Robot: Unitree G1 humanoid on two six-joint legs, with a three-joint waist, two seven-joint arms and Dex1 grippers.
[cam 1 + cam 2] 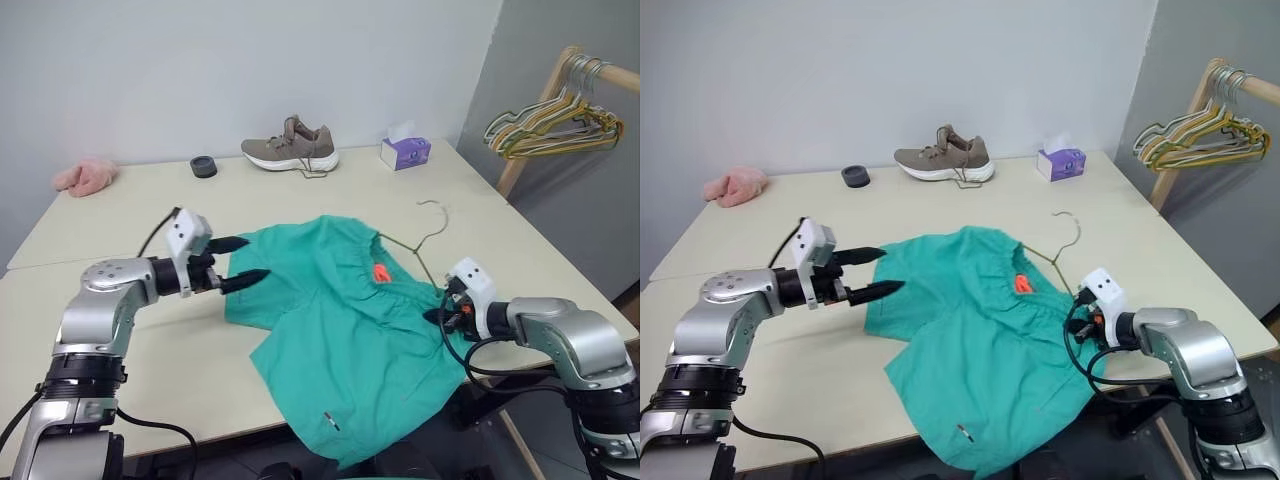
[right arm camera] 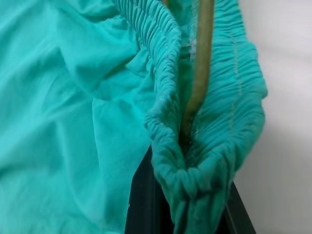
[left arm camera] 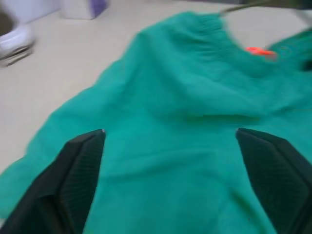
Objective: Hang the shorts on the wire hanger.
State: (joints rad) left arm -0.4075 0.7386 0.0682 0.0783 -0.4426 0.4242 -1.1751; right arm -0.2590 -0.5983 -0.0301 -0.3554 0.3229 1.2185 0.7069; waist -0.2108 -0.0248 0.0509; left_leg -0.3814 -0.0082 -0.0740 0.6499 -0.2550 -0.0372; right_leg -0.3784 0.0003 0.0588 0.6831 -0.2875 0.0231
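The teal-green shorts (image 1: 350, 320) lie spread on the table, one leg hanging over the front edge, with an orange tag (image 1: 381, 272) by the waistband. The olive wire hanger (image 1: 425, 235) runs into the waistband, and its hook lies on the table behind. My right gripper (image 1: 446, 310) is shut on the gathered waistband (image 2: 195, 161) at the shorts' right end, where the hanger wire (image 2: 202, 63) sits in the fold. My left gripper (image 1: 257, 257) is open at the shorts' left edge, well above the cloth, its fingers (image 3: 73, 180) wide apart with nothing between them.
At the back of the table are a brown shoe (image 1: 290, 150), a purple tissue box (image 1: 405, 152), a small black round object (image 1: 203, 166) and a pink fluffy cloth (image 1: 85, 177). A wooden rack with several bunched hangers (image 1: 555, 120) stands off the table's right side.
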